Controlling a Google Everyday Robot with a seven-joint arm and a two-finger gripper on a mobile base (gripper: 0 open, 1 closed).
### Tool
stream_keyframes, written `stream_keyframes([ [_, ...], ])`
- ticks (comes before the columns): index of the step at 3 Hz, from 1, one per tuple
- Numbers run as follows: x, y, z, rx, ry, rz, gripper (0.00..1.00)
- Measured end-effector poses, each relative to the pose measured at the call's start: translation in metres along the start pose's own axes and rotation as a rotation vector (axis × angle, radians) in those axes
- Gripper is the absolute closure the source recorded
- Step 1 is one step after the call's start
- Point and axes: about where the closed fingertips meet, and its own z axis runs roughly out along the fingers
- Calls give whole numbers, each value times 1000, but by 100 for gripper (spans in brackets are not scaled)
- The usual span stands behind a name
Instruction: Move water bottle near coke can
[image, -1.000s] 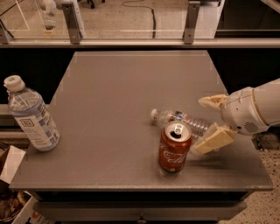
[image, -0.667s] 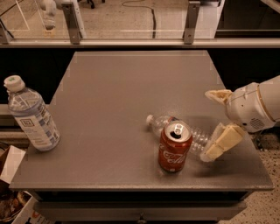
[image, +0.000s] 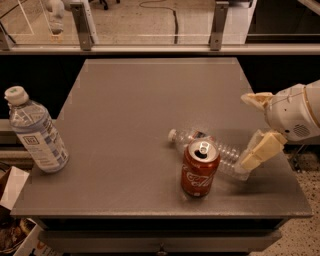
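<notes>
The water bottle lies on its side on the grey table, white cap pointing left, body angled down to the right. The coke can stands upright just in front of it, touching or nearly touching its middle. My gripper is at the table's right edge, open. Its lower finger sits beside the bottle's base, and its upper finger is well clear of the bottle. The gripper holds nothing.
A larger clear bottle with a blue-white label stands upright at the table's left edge. A railing and a floor with a cable lie beyond the far edge. A cardboard box sits below the table's left side.
The gripper has drawn back slightly to the right and its fingers are still wide open. The water bottle has settled on the table behind the can. The can has not moved.
</notes>
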Motion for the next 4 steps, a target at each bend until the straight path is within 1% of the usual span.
stream_keyframes([
  [1, 1, -22, -18, 49, -22, 16, 0],
  [2, 2, -40, -35, 112, -60, 49, 0],
  [3, 0, -55, -35, 160, -105, 79, 0],
  [4, 0, -55, -35, 160, -105, 78, 0],
])
